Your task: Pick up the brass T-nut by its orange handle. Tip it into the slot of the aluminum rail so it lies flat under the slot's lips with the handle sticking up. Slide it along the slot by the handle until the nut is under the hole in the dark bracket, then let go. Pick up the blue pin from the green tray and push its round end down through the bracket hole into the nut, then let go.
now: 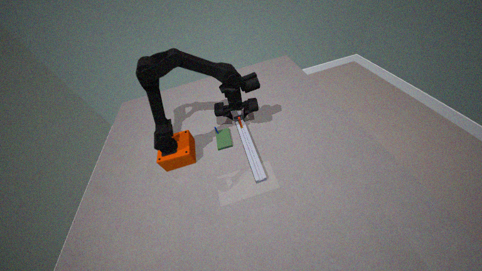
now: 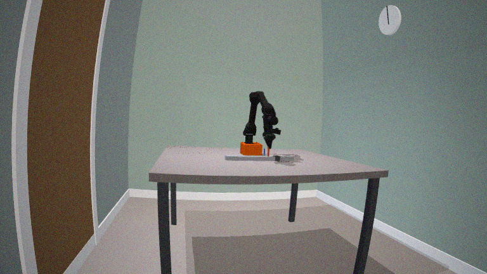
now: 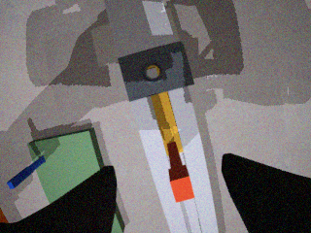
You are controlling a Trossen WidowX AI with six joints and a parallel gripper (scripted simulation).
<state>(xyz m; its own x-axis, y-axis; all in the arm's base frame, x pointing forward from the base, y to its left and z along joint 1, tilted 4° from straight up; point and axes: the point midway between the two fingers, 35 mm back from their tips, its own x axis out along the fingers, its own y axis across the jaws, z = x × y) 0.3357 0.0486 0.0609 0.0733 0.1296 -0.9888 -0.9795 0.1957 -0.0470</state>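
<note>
Nut slide looks done, the claw (image 1: 238, 116) (image 2: 269, 148) (image 3: 169, 169) standing over half open, gripping nothing, above the orange handle (image 1: 240, 122) (image 2: 268, 151) (image 3: 182, 189); next calls for moving to the blue pin (image 1: 216, 130) (image 2: 264, 151) (image 3: 26, 172).

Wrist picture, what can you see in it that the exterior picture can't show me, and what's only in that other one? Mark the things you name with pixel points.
Only wrist: the green tray (image 1: 224, 139) (image 3: 68, 155) and brass T-nut (image 1: 241, 126) (image 3: 166, 114).

Only exterior: the wall clock (image 2: 393, 21), brown door (image 2: 64, 113) and table legs (image 2: 163, 228).

Both: the rail (image 1: 253, 158) (image 2: 247, 158) (image 3: 209, 194), dark bracket (image 1: 237, 117) (image 2: 277, 158) (image 3: 172, 88), blue pin (image 1: 216, 130) (image 2: 264, 151) (image 3: 26, 172), orange handle (image 1: 240, 122) (image 2: 268, 151) (image 3: 182, 189) and black tool (image 1: 238, 118) (image 2: 269, 147) (image 3: 169, 169).
</note>
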